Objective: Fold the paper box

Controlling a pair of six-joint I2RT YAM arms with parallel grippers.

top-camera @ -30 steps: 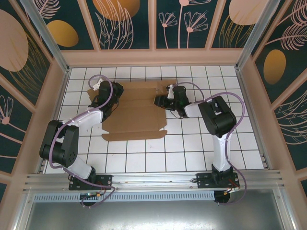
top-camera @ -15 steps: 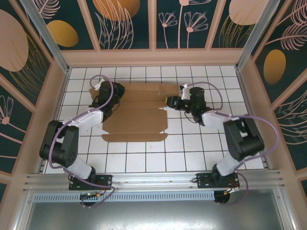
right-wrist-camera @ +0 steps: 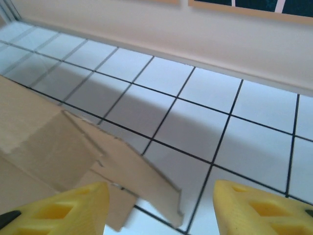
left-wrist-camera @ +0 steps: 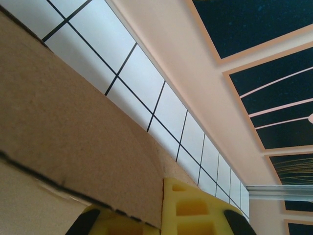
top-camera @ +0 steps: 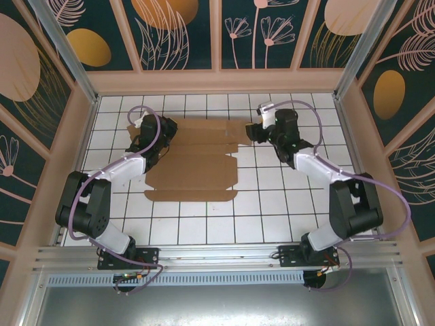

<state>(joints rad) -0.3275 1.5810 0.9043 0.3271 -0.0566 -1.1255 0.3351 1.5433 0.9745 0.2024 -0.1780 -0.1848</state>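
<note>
A: Where does the paper box lie?
B: On the tiled table, between my arms. My left gripper is pinched closed on its far-left flap. My right gripper stands agape, empty, beside its far-right flap.

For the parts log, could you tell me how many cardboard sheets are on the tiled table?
1: the paper box lies spread out, left of centre on the tiled table; any sheet beneath would be hidden.
</note>
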